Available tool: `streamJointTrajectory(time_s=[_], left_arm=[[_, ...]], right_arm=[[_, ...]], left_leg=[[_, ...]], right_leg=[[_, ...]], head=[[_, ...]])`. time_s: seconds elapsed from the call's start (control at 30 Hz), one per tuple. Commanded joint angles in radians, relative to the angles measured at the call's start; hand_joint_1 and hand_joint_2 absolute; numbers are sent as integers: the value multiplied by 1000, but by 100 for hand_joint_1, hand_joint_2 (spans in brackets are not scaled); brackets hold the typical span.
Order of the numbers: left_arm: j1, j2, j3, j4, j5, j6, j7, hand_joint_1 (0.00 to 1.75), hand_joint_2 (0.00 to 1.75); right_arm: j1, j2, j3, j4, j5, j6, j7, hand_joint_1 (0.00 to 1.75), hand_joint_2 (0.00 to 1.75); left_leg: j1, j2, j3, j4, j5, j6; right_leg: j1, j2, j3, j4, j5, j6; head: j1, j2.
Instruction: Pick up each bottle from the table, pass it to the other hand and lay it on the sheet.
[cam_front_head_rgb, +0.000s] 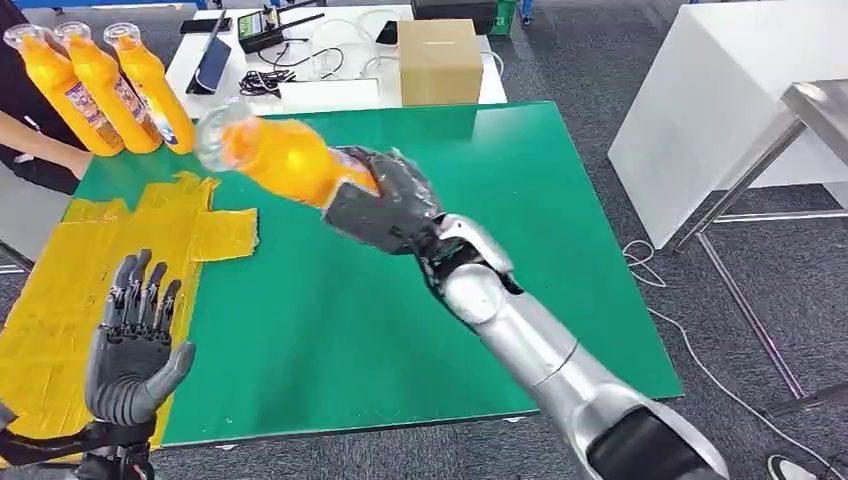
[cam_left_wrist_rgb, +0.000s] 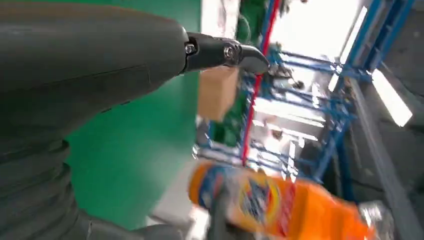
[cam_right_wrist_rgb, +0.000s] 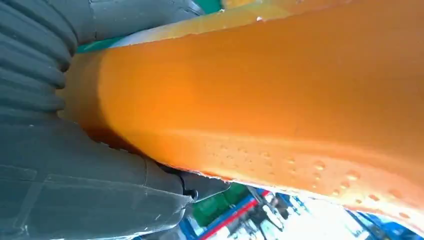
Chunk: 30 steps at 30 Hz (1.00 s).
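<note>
On my far left in the head view, my left robot hand (cam_front_head_rgb: 130, 350) is raised over the near end of the yellow sheet (cam_front_head_rgb: 60, 290), palm turned up toward the camera, fingers spread and upright, holding nothing. The sheet lies crumpled along the left side of the green table (cam_front_head_rgb: 400, 300), with a loose flap reaching toward the middle. Behind it, at the table's far-left corner, three orange bottles (cam_front_head_rgb: 100, 90) stand upright in a tight row, touching one another, and a person's bare forearm rests just beside them.

Moving toward the centre, the held bottle (cam_front_head_rgb: 280, 155) is up in the air above the table, tilted so its clear cap end points left and away toward the standing row. My right robot hand (cam_front_head_rgb: 385, 205) has its fingers wrapped around the bottle's base end, and the silver right forearm runs down to the lower right of the view. The right wrist view confirms the grip: the orange bottle body (cam_right_wrist_rgb: 260, 95) lies pressed along the grey palm and thumb. From the left wrist view I see the same bottle (cam_left_wrist_rgb: 280, 205), blurred, with its label showing, well apart from the left hand's open fingers (cam_left_wrist_rgb: 225, 52).

Beyond the green table a white table (cam_front_head_rgb: 330, 60) carries a cardboard box (cam_front_head_rgb: 438, 60), cables and a few dark devices. To the right stands a white block (cam_front_head_rgb: 720, 110) on the grey floor.
</note>
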Motion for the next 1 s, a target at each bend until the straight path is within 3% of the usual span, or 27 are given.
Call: streamJointTrajectory(time_s=[0.03,0.7,1.0], left_arm=[[-56,4,24,-5,99,-25,21,0,175],[-54,-22,34,-20,61,18,-9,0,175],[-55,-38,30,-66,-57,121,-52,0,175]], right_arm=[[-77,224,159,342,33,-85,-1,175,175],[-73,251,276,348,-2,-87,14,175,175],[-42,249,305,305,95,-95,43,175,175]], left_leg=[[0,3,2,0,0,-1],[1,-2,1,1,-1,-2],[1,-1,2,1,-1,-2]], right_leg=[[0,3,1,0,0,-1],[0,0,2,0,-1,-1],[0,0,3,0,-1,0]], head=[[0,0],[0,0],[0,0]])
